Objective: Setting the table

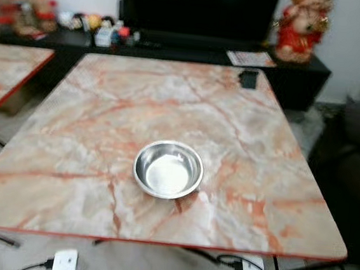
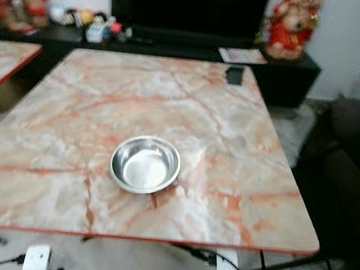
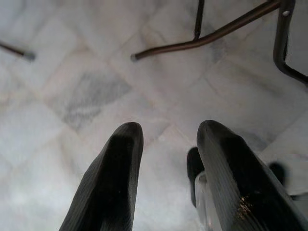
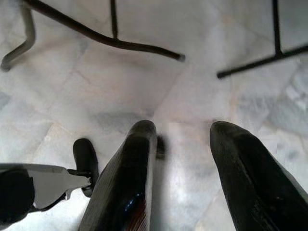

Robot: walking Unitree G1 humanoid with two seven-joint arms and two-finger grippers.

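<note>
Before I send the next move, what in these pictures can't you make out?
- Small dark object at the table's far edge: head views, too small and blurred to identify.
- Clutter on the TV stand: blurred.
- Steel bowl: glare hides whether anything is inside.
- Both arms: cut off by the bottom edge; left gripper and right gripper hang open over floor.

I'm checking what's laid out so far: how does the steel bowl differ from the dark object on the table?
The steel bowl is round, shiny and silver; the dark object is flat, rectangular and black. The bowl sits near the table's front middle; the dark object lies at the far right edge. Both rest on the marble-patterned top.
</note>
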